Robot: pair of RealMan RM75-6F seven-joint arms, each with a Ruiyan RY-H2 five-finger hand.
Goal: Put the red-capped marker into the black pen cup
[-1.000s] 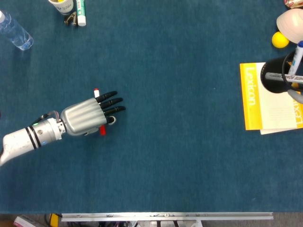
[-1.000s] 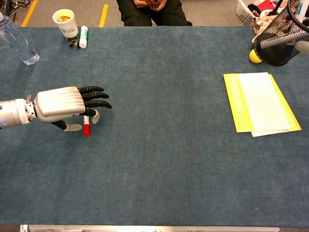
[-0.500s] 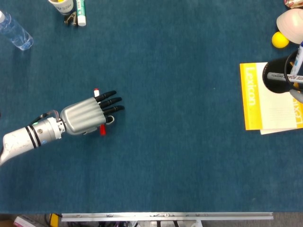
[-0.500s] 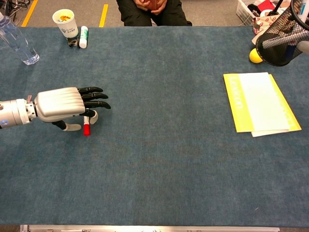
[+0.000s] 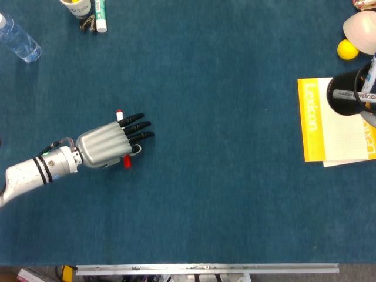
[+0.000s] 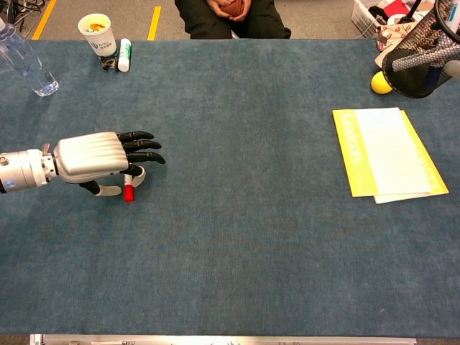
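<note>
Ahead of the left hand [image 6: 97, 157], past its fingertips, bare table [image 6: 244, 208] runs unbroken to the yellow book [image 6: 384, 152]. Above the book's far edge hangs the black cup [image 6: 420, 63], with a yellow ball [image 6: 380, 83] beside it. Well off to the hand's far side stand a bottle [image 6: 25, 61] and paper cup [image 6: 97, 34].

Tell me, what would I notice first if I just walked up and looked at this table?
Probably the shiny silver left robot hand with black fingers, reaching over the red-capped marker on the left side of the blue table. Next, the bright yellow book far off on the right. Above it, the black pen cup hangs in the air with pens in it; what holds it is mostly out of view.
</note>
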